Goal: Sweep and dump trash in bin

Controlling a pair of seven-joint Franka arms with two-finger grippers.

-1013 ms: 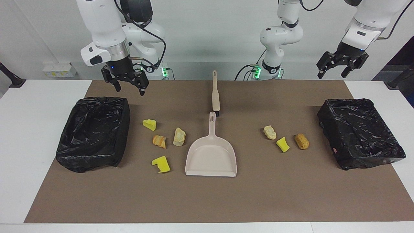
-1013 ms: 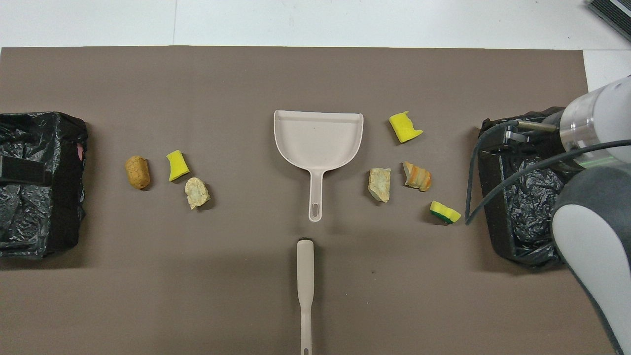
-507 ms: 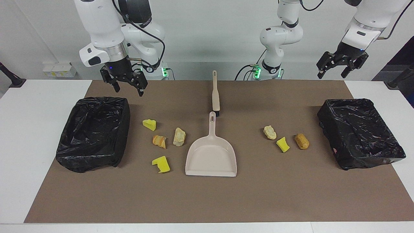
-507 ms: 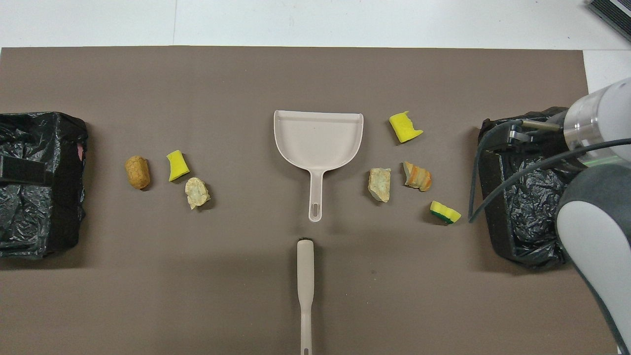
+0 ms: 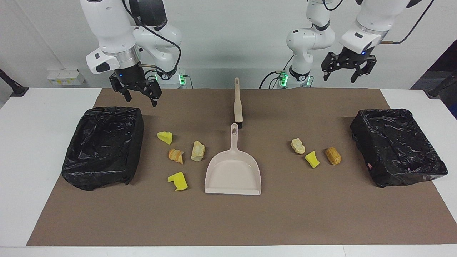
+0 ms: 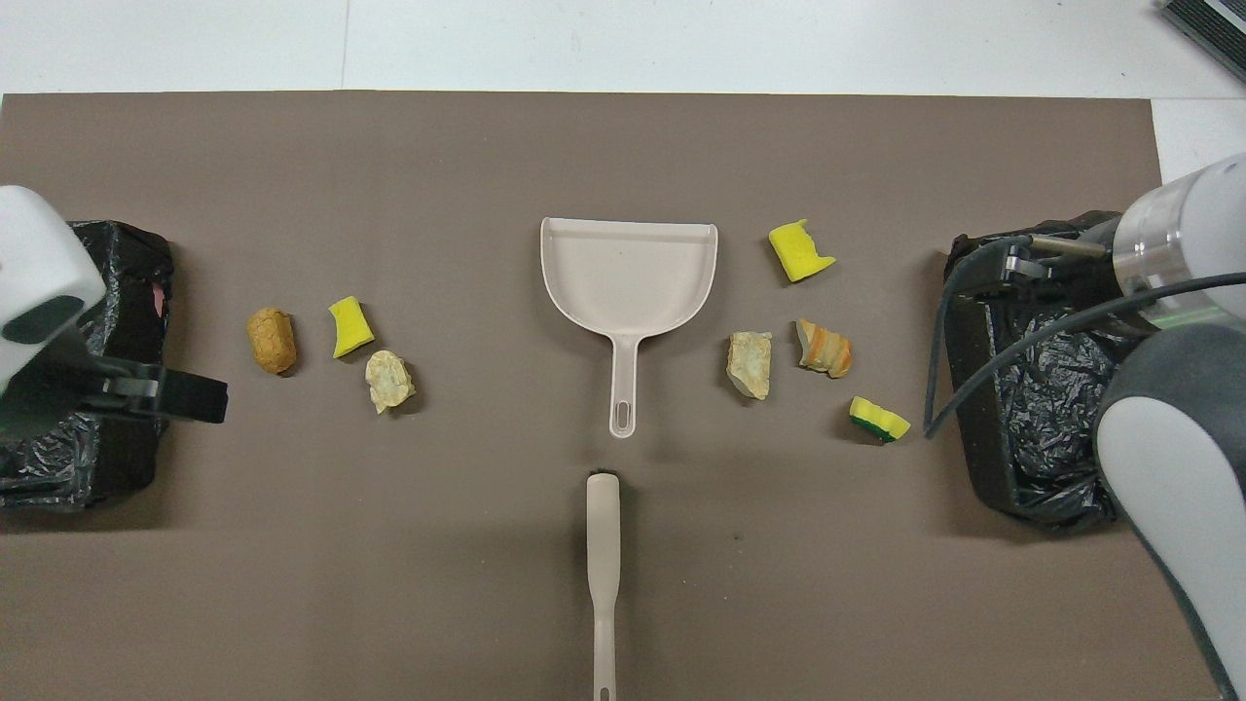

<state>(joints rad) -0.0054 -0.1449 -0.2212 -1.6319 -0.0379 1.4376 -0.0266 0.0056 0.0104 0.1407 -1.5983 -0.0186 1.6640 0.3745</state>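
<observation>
On the brown mat, the trash lies in two groups, one at each side of the beige dustpan. Toward the right arm's end there are four scraps: a yellow sponge wedge nearest to the robots, an orange-brown bread-like lump and a pale cream crumbly piece just beside each other, and a notched yellow sponge chunk farthest from the robots. Toward the left arm's end there are three scraps in a short row: a pale cream lump, a yellow sponge piece and an orange-brown rounded lump. All seven scraps rest on the mat, apart from the dustpan.

The dustpan lies flat in the middle of the mat, its handle pointing toward the robots. The beige hand brush lies nearer to the robots, in line with this handle, and its dark bristle end is just beside the handle's tip.

Two bins lined with black bags stand at the ends of the mat: one bin at the right arm's end, the other bin at the left arm's end.

The right gripper hangs in the air over the mat near the corner of the first bin, its fingers spread and holding nothing. The left gripper is raised high over the left arm's end of the mat, also with fingers spread and empty.
</observation>
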